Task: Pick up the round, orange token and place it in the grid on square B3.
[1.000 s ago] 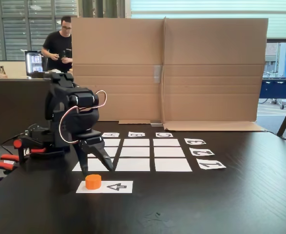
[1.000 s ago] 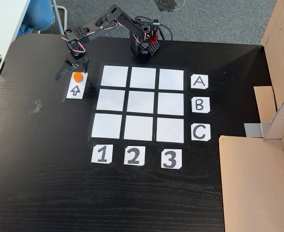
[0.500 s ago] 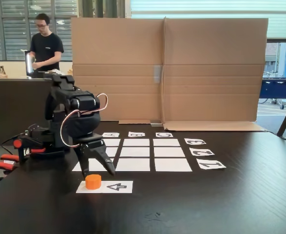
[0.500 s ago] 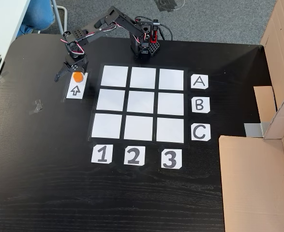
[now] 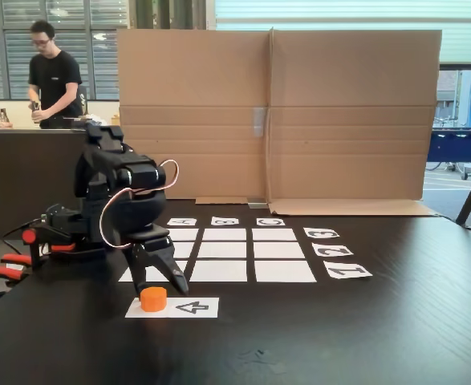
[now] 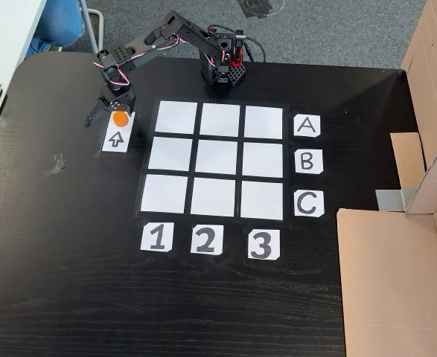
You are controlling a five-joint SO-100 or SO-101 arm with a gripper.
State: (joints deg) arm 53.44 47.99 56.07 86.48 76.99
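Orange token (image 5: pixel 153 299) (image 6: pixel 119 117) sits on the far end of the white arrow strip (image 5: pixel 172 307) (image 6: pixel 117 137), on the black tabletop (image 5: pixel 339 337) (image 6: pixel 69 282). In the fixed view from above, the strip lies at about 9 o'clock from the grid (image 6: pixel 216 161), just beside column 1; the token is at the strip's 12 o'clock end.

Gripper (image 5: pixel 160 283) (image 6: pixel 111 111) points down, fingers spread apart, nothing held. In the low fixed view one fingertip (image 5: pixel 179 285) hangs just behind and above the token; whether it touches cannot be told. From above, the fingers straddle the token's 12 o'clock side.

Square B3 (image 6: pixel 263 159) is bare white paper, next to the "B" card (image 6: pixel 307 161) and in line with the "3" card (image 6: pixel 262 245). Token is well apart from it.

Cardboard screen (image 5: pixel 275 120) stands at the table's far edge in the low view. A person (image 5: pixel 52 76) stands behind a counter at 10 o'clock.
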